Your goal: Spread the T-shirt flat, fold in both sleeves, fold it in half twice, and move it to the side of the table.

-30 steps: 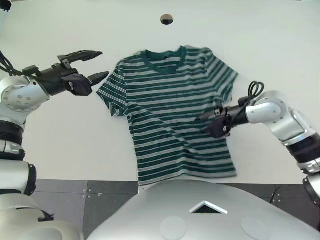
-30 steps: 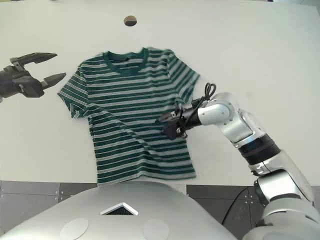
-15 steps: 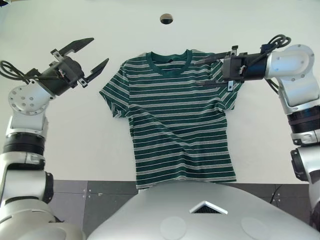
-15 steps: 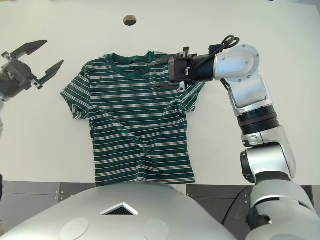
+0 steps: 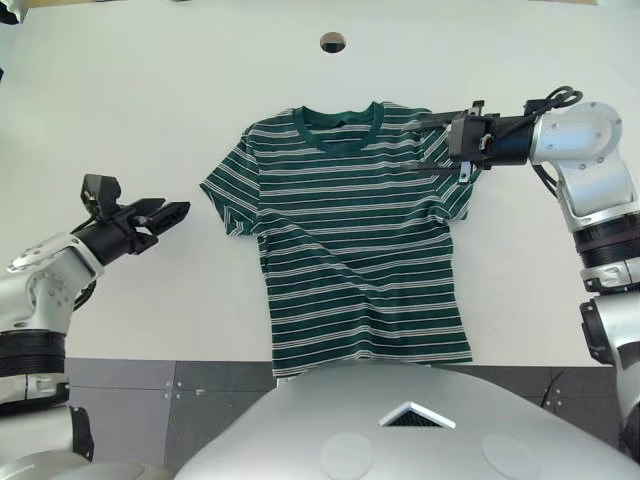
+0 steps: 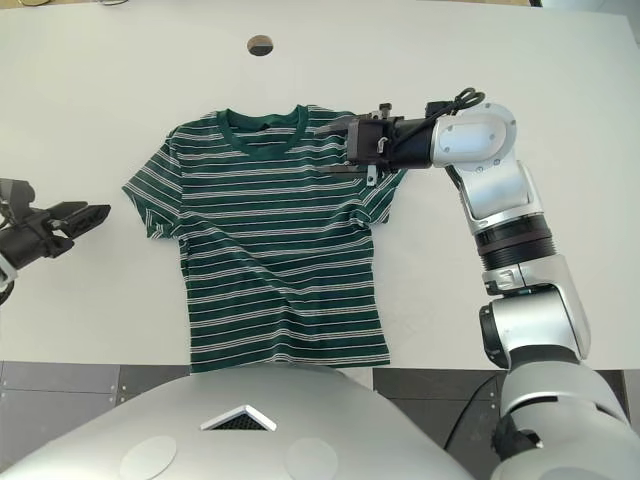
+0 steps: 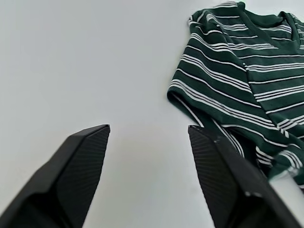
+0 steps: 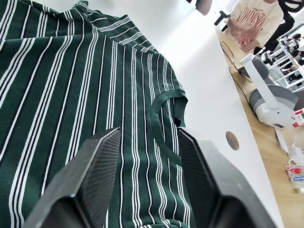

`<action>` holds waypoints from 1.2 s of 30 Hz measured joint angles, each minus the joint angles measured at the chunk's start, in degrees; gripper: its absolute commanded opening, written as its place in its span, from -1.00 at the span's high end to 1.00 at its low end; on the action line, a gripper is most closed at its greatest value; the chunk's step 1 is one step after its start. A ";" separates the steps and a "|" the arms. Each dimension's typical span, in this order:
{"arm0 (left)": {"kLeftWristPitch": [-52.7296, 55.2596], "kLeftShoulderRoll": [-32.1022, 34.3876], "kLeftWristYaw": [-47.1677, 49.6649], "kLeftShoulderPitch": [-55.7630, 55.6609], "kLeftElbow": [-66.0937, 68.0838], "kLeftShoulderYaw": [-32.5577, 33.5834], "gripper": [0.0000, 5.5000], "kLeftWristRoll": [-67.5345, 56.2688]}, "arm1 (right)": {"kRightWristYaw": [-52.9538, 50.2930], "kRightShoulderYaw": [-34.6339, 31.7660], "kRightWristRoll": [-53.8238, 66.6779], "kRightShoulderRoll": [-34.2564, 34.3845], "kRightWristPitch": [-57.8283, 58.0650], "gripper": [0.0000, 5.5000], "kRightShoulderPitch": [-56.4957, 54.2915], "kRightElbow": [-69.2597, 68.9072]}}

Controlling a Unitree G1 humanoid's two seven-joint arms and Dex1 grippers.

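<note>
- Left jaws: spread wide, the two dark ribbed fingers well apart with bare tabletop between them. They sit low over the tabletop on the robot's left, pointed toward the T-shirt's left sleeve, near it but not touching.
- Right jaws: spread, the fingers apart with striped cloth showing through the gap. They sit over the T-shirt's right shoulder, just beside the collar and pointing toward the robot's left. I cannot tell whether the fingertips touch the cloth.
- Tabletop: white, plain, carrying the T-shirt at its middle.
- T-shirt: dark green with thin white stripes, short-sleeved. It lies opened out and face up, with the collar on the far side and the hem at the tabletop's near edge. A few slanting wrinkles cross the lower body.
- Left sleeve: spread outward, its lower corner slightly turned up.
- Right sleeve: spread outward, partly beneath the right jaws.
- Hole: small, round and dark-rimmed, set in the tabletop beyond the collar, well apart from the cloth.
</note>
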 measured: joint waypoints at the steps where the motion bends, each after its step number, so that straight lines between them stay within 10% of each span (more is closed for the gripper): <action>1: 1.60 -0.54 -0.19 -0.71 -0.84 0.07 -0.19 0.44 | -0.06 0.00 -0.66 0.13 -0.06 0.19 -0.01 0.25; 17: 8.68 -11.46 -0.32 -11.74 4.99 2.78 -0.19 4.55 | -0.08 0.05 -3.51 1.82 -0.32 0.19 -0.40 1.88; 36: 9.51 -14.09 -2.71 -14.09 6.39 3.24 0.92 10.29 | -0.07 0.04 -3.96 1.90 -0.33 0.19 -0.40 1.88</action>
